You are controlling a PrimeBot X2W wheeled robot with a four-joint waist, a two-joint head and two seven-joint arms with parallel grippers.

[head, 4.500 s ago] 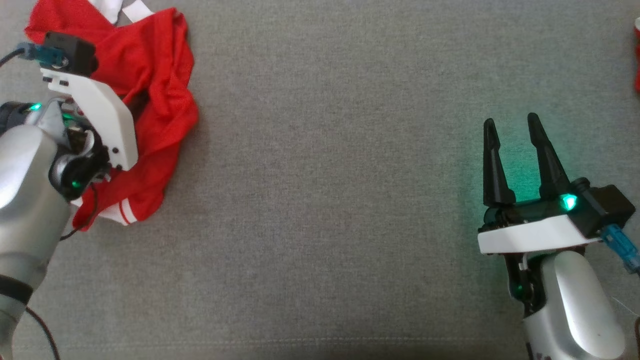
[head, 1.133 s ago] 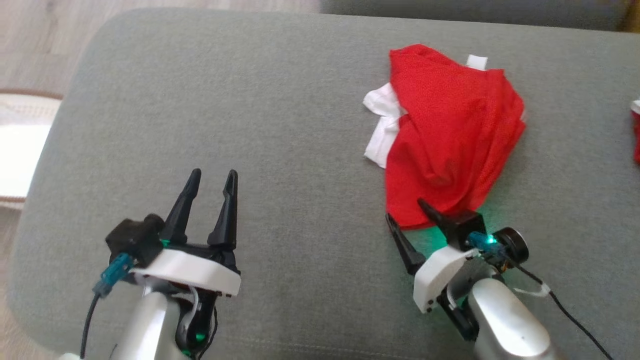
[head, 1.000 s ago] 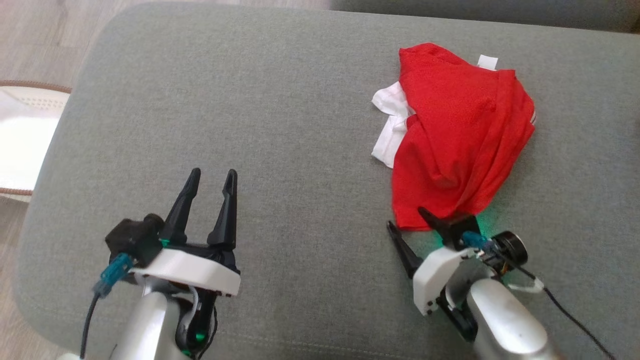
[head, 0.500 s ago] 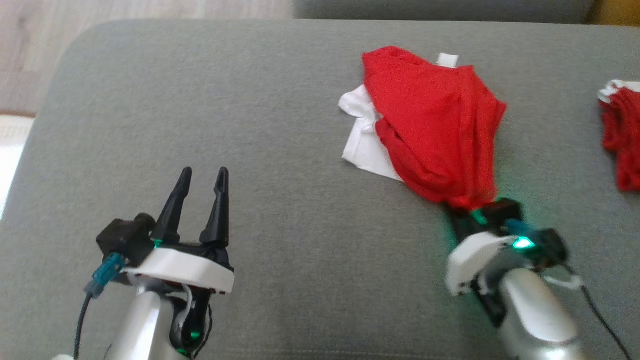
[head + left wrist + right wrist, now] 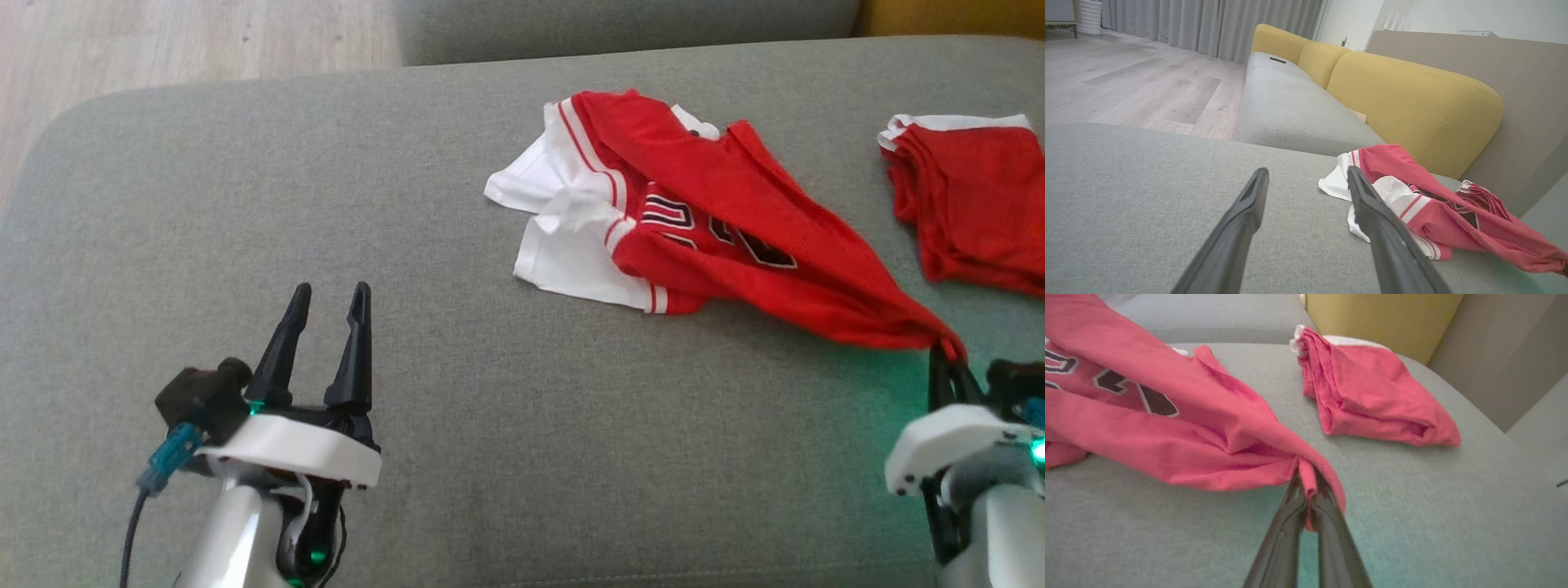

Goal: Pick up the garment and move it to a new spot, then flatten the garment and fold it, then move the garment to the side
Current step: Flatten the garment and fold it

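A red and white jersey (image 5: 718, 237) with dark lettering lies stretched across the grey sofa seat (image 5: 457, 343), its white part to the left and a red corner drawn out to the lower right. My right gripper (image 5: 947, 363) is shut on that red corner; in the right wrist view the cloth (image 5: 1167, 416) is pinched between the closed fingertips (image 5: 1308, 486). My left gripper (image 5: 326, 298) stands open above bare cushion, well to the left of the jersey (image 5: 1433, 204), with nothing between its fingers (image 5: 1241, 228).
A second red garment (image 5: 971, 204), folded, lies at the right edge of the seat (image 5: 1372, 400). A yellow sofa back (image 5: 1412, 102) runs behind. Wooden floor (image 5: 188, 41) lies beyond the seat's left end. Bare cushion spans the front middle.
My right gripper closed on the jersey's near edge and pulled it right and toward me, drawing the bunched cloth out long. The head camera shifted. The left gripper opened.
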